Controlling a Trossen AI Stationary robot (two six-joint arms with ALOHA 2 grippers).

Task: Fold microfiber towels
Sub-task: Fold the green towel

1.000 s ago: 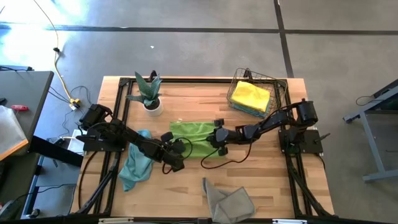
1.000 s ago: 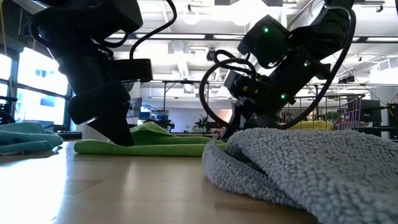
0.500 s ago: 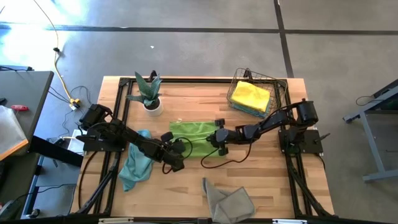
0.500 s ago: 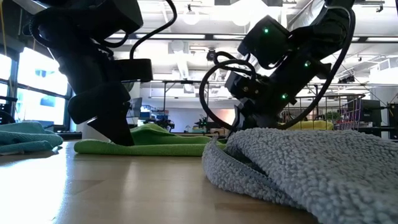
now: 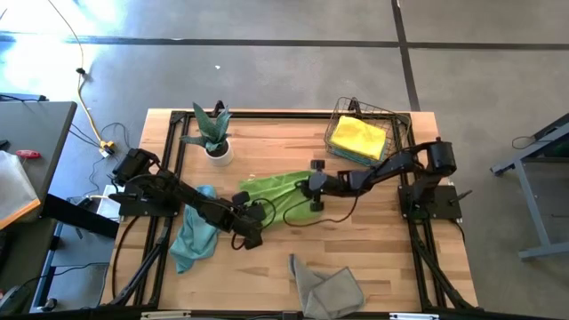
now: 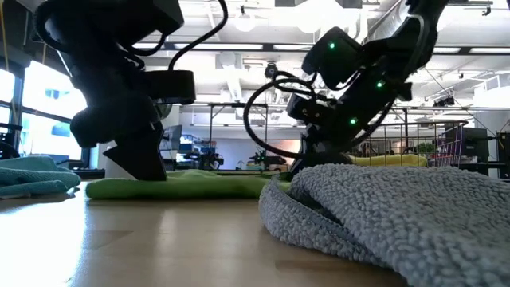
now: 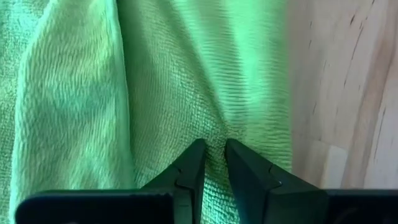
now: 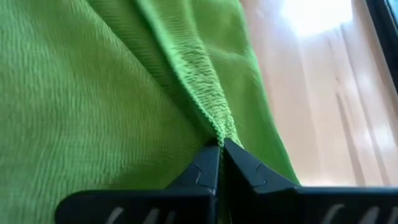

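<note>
Overhead and table-level views of a two-arm towel-folding station, read from left to right. At the left of the wooden table a teal-blue towel lies crumpled, partly under the left arm. Behind it, near the far edge, stands a potted plant. The left gripper reaches across to the near left corner of the lime green towel, which lies near the middle of the table; its jaws, seen from the wrist, stand a little apart with a fold of the green cloth pinched between them. The right gripper meets the same towel at its right side; in the right wrist view its jaws are pressed together on a raised ridge of the green cloth, nipping the fabric's edge. From above, the towel looks rumpled between the two grippers, no longer a flat rectangle. Near the front edge a grey towel lies loosely heaped; from table height it fills the foreground. At the far right corner a wire basket holds a bright yellow towel.
</note>
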